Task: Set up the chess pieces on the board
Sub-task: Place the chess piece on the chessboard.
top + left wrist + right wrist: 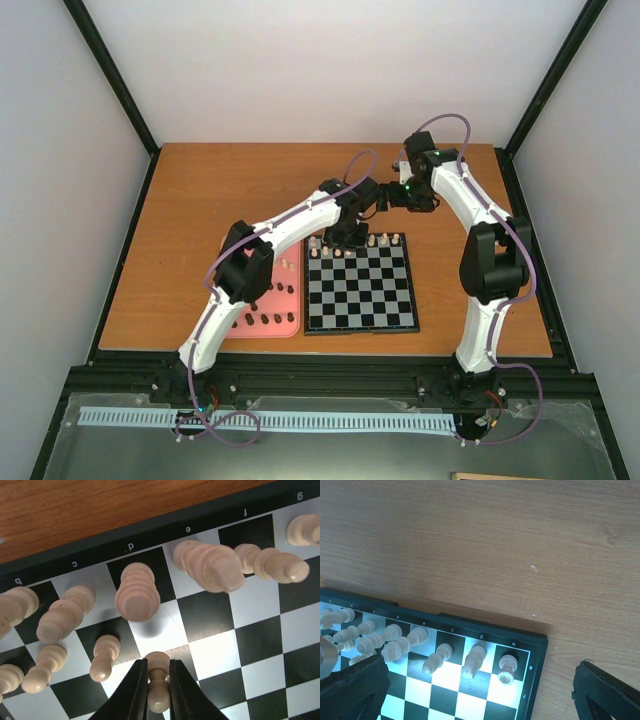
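Biggest thing first: the wooden tabletop (200, 190), with the board (362, 300) at lower centre of the overhead view and a pink tray (292, 328) just beside its left edge. The tray has the dark brown pieces (262, 320) lined along its lower edge, presumably parked there as the supply.

The left arm (290, 225) stretches diagonally over the tray to the board's far edge, since that's where the cream side is being built. The right arm (485, 260) sits at the upper right, its right gripper (480, 690) spread fully wide with nothing in it. Looks like it's just keeping out of the way.

In the left wrist view the cream back-row pieces (137, 595) stand along the lettered edge, with the placed pawns (105, 655) in front at lower left. The left gripper (158, 666) is pinched nearly closed on one cream pawn (158, 700) at bottom centre, gripped round the stem, which holds it upright. I think it's lined up for the gap in front of the d-file piece, but I honestly can't tell if its base is down on the square yet.
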`<state>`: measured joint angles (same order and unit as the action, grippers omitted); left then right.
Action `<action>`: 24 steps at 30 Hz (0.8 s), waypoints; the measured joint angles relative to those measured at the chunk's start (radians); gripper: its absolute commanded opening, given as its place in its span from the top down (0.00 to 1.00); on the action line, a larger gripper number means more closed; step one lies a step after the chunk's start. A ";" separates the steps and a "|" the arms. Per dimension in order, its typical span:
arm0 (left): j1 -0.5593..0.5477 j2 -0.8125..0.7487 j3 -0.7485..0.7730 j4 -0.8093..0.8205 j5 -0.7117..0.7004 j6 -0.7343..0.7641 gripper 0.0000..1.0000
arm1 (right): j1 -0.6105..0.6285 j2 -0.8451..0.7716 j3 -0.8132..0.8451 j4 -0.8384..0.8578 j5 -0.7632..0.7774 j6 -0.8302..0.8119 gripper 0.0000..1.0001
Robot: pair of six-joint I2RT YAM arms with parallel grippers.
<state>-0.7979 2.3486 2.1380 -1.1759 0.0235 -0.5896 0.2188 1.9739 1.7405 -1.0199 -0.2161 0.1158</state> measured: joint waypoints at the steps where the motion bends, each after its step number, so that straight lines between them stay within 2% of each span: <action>1: 0.000 0.004 0.000 0.004 -0.002 0.001 0.89 | 0.000 0.000 0.000 0.000 -0.002 0.000 0.00; 20: 0.000 0.053 0.015 0.035 -0.047 0.016 0.88 | -0.003 0.010 0.000 0.000 -0.006 0.000 0.00; 24: 0.000 0.053 0.015 0.035 -0.050 0.019 0.84 | -0.003 0.010 0.000 0.000 -0.006 0.000 0.00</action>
<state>-0.7979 2.4020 2.1532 -1.1408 -0.0269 -0.5709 0.2161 1.9842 1.7405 -1.0199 -0.2222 0.1158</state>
